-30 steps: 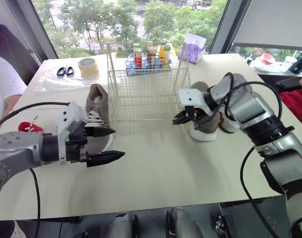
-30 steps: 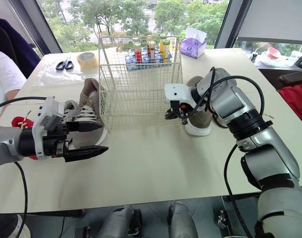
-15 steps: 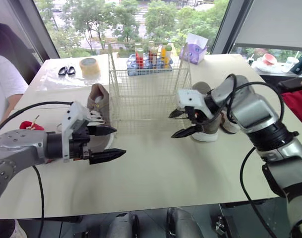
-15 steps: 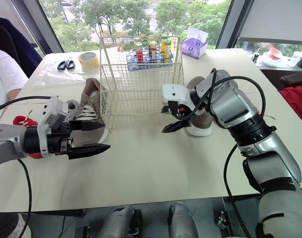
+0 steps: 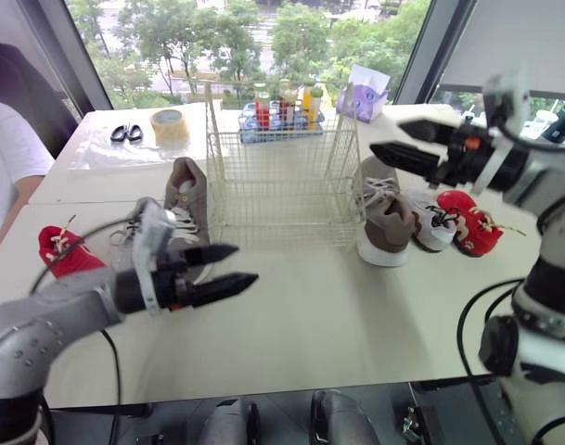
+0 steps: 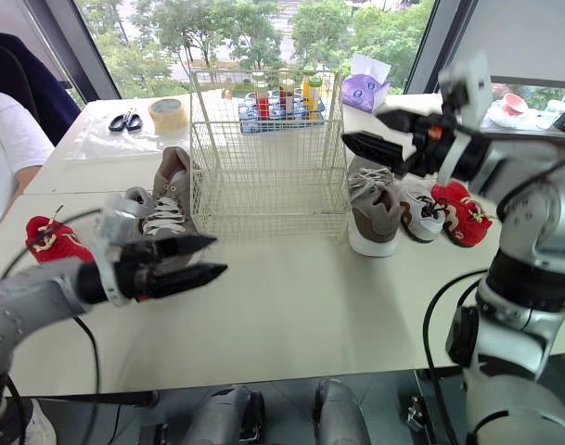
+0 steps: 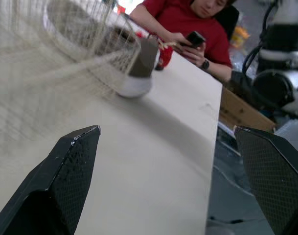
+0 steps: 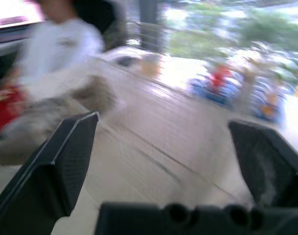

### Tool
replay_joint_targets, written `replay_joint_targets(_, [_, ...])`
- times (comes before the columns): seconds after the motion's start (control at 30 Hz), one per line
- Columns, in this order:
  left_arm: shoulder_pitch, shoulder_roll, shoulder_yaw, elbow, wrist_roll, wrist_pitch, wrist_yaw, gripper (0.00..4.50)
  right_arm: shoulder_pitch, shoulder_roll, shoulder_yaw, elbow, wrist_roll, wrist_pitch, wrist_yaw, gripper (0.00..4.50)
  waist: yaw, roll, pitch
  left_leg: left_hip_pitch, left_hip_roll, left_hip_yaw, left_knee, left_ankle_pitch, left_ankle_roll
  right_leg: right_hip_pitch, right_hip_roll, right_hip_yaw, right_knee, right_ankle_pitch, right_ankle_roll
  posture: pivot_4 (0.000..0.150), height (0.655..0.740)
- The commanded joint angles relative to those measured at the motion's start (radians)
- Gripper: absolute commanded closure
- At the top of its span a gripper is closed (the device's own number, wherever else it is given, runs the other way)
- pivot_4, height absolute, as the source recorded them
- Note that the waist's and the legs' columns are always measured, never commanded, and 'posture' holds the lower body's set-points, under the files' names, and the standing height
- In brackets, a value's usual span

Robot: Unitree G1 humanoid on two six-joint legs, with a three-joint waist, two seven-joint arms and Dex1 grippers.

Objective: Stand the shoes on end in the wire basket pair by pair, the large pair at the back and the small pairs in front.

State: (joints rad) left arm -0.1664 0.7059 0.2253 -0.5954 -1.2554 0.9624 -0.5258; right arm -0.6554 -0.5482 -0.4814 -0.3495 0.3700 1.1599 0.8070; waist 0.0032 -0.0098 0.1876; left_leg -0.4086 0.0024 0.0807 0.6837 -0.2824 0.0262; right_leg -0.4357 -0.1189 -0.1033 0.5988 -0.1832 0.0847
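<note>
The wire basket [image 5: 282, 176] stands mid-table with nothing in it. Left of it lie a large brown shoe [image 5: 185, 195], a small grey shoe [image 5: 134, 232] and a small red shoe [image 5: 64, 252]. To the basket's right stand another large brown shoe [image 5: 384, 222], a small grey-white shoe [image 5: 432, 227] and a small red shoe [image 5: 472, 222]. My left gripper [image 5: 247, 262] hovers open and unladen over the table in front of the left shoes. My right gripper [image 5: 391, 136] is open, raised in the air above the right brown shoe, holding nothing.
Behind the basket are a blue crate of bottles [image 5: 280, 111], a purple tissue box [image 5: 365, 93], a tape roll [image 5: 166, 125] and scissors [image 5: 126, 133]. A person in white [image 5: 4, 158] sits at the left; a person in red [image 7: 188, 24] sits at the right.
My right gripper opened and rose up and to the right, away from the right brown shoe. My left gripper shifted slightly right, still open. The head camera view stayed nearly the same.
</note>
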Motion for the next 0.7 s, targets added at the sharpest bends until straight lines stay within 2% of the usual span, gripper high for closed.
replay_joint_targets(0.03, [-0.016, -0.046, -0.028, -0.062, 0.005, -0.043, 0.084, 0.0, 0.115, 0.018, -0.022, -0.109, -0.091, -0.175, -0.176, 0.01, 0.008, 0.002, 0.001, 0.0, 0.0, 0.0, 0.0, 0.0, 0.0, 0.0, 0.0, 0.0, 0.0, 0.0, 0.0, 0.15, 0.74])
replay_joint_targets(0.13, [-0.019, -0.075, -0.105, -0.08, 0.074, -0.05, 0.104, 0.0, 0.239, 0.107, -0.032, -0.131, -0.089, -0.238, -0.274, 0.01, 0.009, 0.004, -0.001, 0.001, -0.001, 0.001, 0.0, 0.001, 0.0, 0.0, 0.001, 0.002, 0.0, 0.0, 0.0, 0.15, 0.74])
replay_joint_targets(0.33, [0.01, -0.043, -0.149, -0.095, 0.141, -0.061, 0.058, 0.0, 0.285, 0.281, 0.011, -0.164, -0.069, -0.289, -0.455, 0.01, 0.001, 0.007, -0.002, 0.002, 0.001, 0.001, 0.0, -0.002, 0.004, 0.0, 0.004, 0.003, 0.001, -0.001, -0.002, 0.15, 0.74])
replay_joint_targets(0.47, [0.011, -0.039, -0.14, -0.078, 0.153, -0.066, 0.046, 0.0, 0.33, 0.332, 0.056, -0.065, -0.077, -0.396, -0.484, 0.01, 0.007, 0.007, -0.002, 0.002, 0.002, 0.001, 0.0, -0.002, 0.005, 0.0, 0.005, 0.003, 0.0, -0.002, -0.004, 0.15, 0.74])
replay_joint_targets(0.7, [0.02, -0.04, -0.142, -0.062, 0.184, -0.076, 0.036, 0.0, 0.32, 0.328, 0.124, 0.206, -0.151, -0.628, -0.556, 0.01, 0.003, 0.007, -0.001, 0.002, 0.002, 0.001, 0.0, -0.003, 0.006, 0.0, 0.006, 0.004, 0.0, -0.002, -0.004, 0.15, 0.74])
